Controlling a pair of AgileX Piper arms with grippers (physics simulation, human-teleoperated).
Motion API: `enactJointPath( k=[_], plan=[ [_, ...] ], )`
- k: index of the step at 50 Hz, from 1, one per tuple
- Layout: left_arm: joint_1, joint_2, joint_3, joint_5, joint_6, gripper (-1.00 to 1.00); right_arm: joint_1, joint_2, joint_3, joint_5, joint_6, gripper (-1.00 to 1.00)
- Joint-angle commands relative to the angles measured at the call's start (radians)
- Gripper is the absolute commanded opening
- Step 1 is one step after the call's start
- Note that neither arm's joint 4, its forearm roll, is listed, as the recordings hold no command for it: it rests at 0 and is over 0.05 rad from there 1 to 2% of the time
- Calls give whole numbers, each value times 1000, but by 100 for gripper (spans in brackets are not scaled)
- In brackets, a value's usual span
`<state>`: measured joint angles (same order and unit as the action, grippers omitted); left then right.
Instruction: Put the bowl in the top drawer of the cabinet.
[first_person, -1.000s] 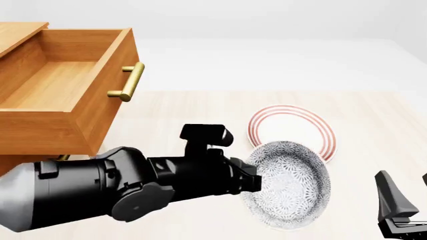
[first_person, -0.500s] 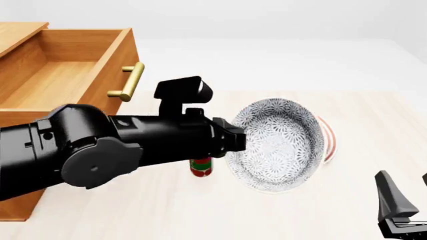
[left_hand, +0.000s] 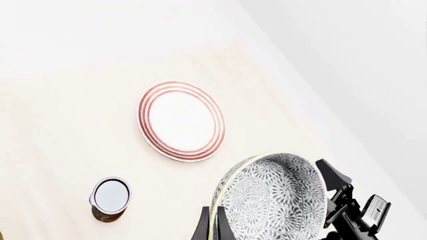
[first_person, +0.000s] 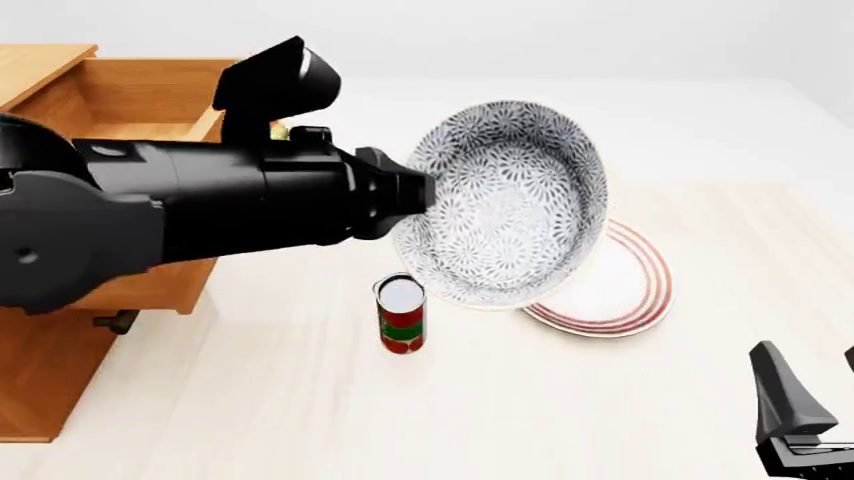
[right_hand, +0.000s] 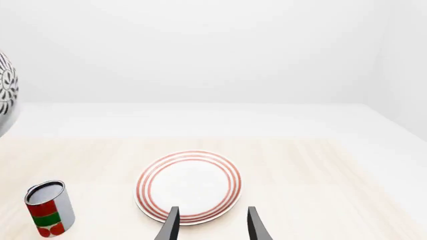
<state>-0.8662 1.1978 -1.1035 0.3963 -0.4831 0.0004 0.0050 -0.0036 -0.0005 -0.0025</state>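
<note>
The left pincer (first_person: 414, 195) is clamped on the rim of the bowl (first_person: 505, 205), holding it tilted in the air just right of the open top drawer (first_person: 127, 120), while the right pincer (right_hand: 211, 222) hangs apart and empty.

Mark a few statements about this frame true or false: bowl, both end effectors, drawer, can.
1. The left end effector grips the bowl by its rim, clear of the table. True.
2. The bowl already sits inside the top drawer. False: it is in the air beside the open drawer.
3. The right end effector holds the plate. False: it is open and empty.
4. A can stands upright on the table. True.
</note>
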Motion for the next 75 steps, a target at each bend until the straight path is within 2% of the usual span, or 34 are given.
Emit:
enactJointPath(
  k=[1,21,39,60,66,75],
  plan=[
    [44,-61,-53,62,27,-100,0,0,0,0,0,100],
    [104,-124,-140,167,69,-100,0,0,0,0,0,100],
    [211,-146,-301,333,149,-100,0,0,0,0,0,100],
    [382,-159,-308,349,171,-100,0,0,0,0,0,100],
    [450,-161,-285,335,177,-100,0,0,0,0,0,100],
    [514,-156,-293,333,167,-100,0,0,0,0,0,100]
  ],
)
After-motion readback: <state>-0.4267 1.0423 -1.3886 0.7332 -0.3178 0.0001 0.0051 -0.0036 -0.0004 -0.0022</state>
